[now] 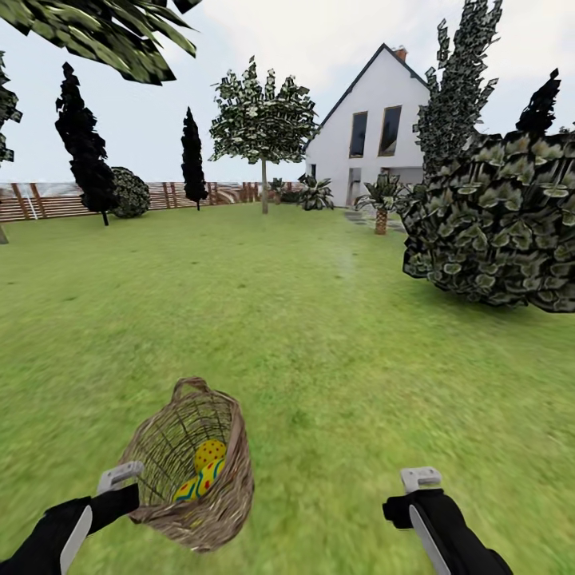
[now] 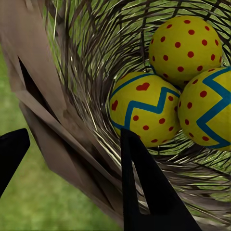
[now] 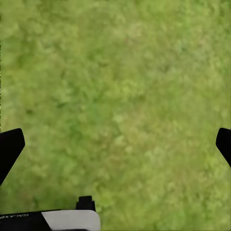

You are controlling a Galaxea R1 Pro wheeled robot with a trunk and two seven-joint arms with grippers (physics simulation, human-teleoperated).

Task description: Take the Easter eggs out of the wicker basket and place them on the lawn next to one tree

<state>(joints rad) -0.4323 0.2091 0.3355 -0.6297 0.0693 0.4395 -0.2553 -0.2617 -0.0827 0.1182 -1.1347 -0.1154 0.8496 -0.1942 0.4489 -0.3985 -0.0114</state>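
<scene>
Low at the robot's left front, the wicker basket [image 1: 192, 463] is tipping forward off the lawn [image 1: 319, 319], mouth facing the robot, all three Easter eggs [image 1: 204, 471] lying against its lower wall. Left claw [image 1: 128, 487] is gripping the basket rim: in the left wrist view one finger [image 2: 144, 187] is sitting inside the weave and the other [image 2: 12, 154] outside, the wall pinched between them, so it is closed on the basket itself and not on an egg. Right claw [image 1: 422, 485] is hanging well apart to the right, spread wide over bare grass, holding nothing.

Judgement: the basket is being carried as a whole, eggs aboard; none is out yet. A suitable target looks to be the pale-trunked tree [image 1: 263, 128] far ahead by the fence [image 1: 48, 200], or one of the dark cone-shaped trees [image 1: 84, 144], not the big bush [image 1: 495, 224] at the right.

For a clean step:
- keeping the pinch firm, since a thin rim hold lets the basket swing
- keeping the mouth from dipping further, or the eggs may be rolling out
- driving slowly
- using the free right claw to lift eggs out once beside the trunk
</scene>
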